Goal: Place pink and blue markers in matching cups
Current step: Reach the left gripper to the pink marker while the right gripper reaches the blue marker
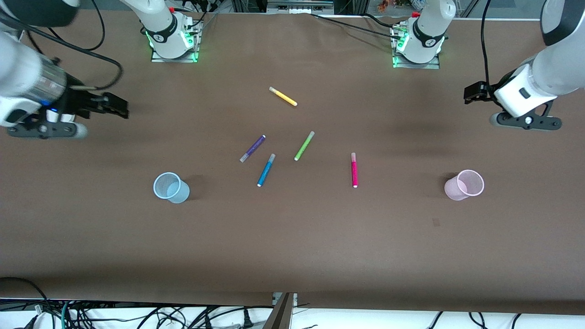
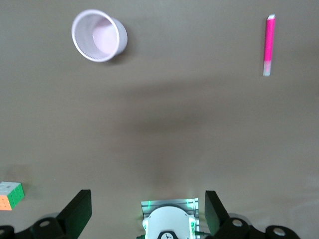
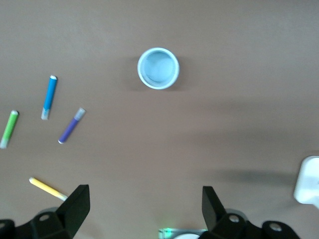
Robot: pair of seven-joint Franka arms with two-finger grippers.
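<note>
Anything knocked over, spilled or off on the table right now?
Nothing stands out. The blue cup and pink cup stand upright and empty; the blue marker and pink marker lie flat and intact between them. Left gripper and right gripper wait open.

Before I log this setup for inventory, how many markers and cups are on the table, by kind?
Markers: 5, namely yellow marker, purple marker, green marker, blue marker, pink marker.
Cups: 2, namely blue cup, pink cup.
Total: 7
</note>
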